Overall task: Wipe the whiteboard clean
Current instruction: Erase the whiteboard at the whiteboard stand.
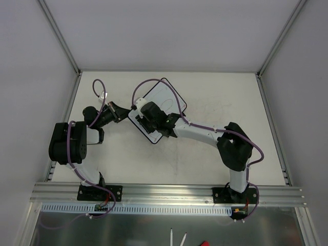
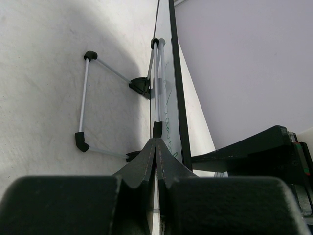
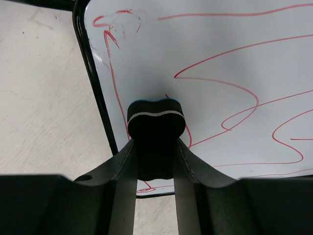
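Two grips, left jaws shut at whiteboard [image 3: 210,34] stand frame, right jaws holding eraser [image 3: 155,117]

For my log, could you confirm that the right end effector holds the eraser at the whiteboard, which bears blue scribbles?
Not quite: the scribbles are red, not blue, as the right wrist view shows. The right end effector does hold the eraser at the whiteboard.

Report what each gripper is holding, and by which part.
Left gripper is shut at the whiteboard's thin stand frame. Right gripper grips the black eraser by its narrow waist, one finger on each side.
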`<state>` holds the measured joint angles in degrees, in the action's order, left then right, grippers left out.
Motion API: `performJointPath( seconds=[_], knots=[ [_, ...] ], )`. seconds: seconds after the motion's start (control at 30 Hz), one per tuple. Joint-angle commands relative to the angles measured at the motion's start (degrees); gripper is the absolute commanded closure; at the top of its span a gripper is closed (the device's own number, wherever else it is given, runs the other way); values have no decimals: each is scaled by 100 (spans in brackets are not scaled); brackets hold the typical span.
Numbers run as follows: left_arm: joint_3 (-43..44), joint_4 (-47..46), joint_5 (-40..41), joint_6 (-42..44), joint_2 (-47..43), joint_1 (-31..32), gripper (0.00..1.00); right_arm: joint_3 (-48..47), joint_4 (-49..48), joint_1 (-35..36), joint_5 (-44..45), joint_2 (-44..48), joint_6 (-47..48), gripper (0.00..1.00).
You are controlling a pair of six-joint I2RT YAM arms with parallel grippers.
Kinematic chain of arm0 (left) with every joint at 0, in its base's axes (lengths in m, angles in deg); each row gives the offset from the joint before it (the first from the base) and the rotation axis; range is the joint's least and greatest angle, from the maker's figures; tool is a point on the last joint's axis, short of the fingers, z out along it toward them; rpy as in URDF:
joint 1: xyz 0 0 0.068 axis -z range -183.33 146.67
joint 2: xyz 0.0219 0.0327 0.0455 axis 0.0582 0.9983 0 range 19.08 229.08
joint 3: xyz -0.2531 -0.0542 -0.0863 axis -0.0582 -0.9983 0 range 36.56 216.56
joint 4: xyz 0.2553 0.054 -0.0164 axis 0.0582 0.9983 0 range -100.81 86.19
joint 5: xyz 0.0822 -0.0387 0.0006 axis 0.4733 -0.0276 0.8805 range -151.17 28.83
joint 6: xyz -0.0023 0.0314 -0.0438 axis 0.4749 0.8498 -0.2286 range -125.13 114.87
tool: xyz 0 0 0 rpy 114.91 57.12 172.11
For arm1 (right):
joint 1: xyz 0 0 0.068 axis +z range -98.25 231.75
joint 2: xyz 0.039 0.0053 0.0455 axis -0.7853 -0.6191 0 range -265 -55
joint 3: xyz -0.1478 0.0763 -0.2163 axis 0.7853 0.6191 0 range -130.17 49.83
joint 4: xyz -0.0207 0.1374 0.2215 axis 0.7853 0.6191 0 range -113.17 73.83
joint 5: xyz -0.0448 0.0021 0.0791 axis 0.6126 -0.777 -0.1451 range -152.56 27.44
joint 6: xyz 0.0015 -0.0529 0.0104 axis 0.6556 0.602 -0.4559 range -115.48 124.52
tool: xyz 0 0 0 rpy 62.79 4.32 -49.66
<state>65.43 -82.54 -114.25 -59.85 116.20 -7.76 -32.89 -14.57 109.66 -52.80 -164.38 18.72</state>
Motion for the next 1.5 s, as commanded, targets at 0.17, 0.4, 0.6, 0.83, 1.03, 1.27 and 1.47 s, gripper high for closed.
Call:
performJointPath(
  seconds=[0.17,0.4,0.6,0.83,1.03,1.27,1.47],
  knots=[
    [41,-1476,-220,-74,-79,126,100,-69,335,-8,-9,40,-66,100],
    [49,-1423,-256,-48,-132,126,100,-710,423,-8,-97,-92,-101,100],
    [41,-1432,-264,-39,-114,126,100,-1202,564,-8,-106,-206,-66,100],
    [41,-1441,-273,-48,-97,126,100,-1572,634,-8,-185,-382,-57,100],
    [49,-1441,-264,-39,-62,126,100,-1748,643,-8,-334,-523,-136,100],
    [58,-1423,-273,-30,-62,126,100,-1704,625,-8,-483,-584,-198,100],
    [58,-1415,-273,-30,-53,126,100,-1520,573,1,-659,-567,-189,100]
  ],
)
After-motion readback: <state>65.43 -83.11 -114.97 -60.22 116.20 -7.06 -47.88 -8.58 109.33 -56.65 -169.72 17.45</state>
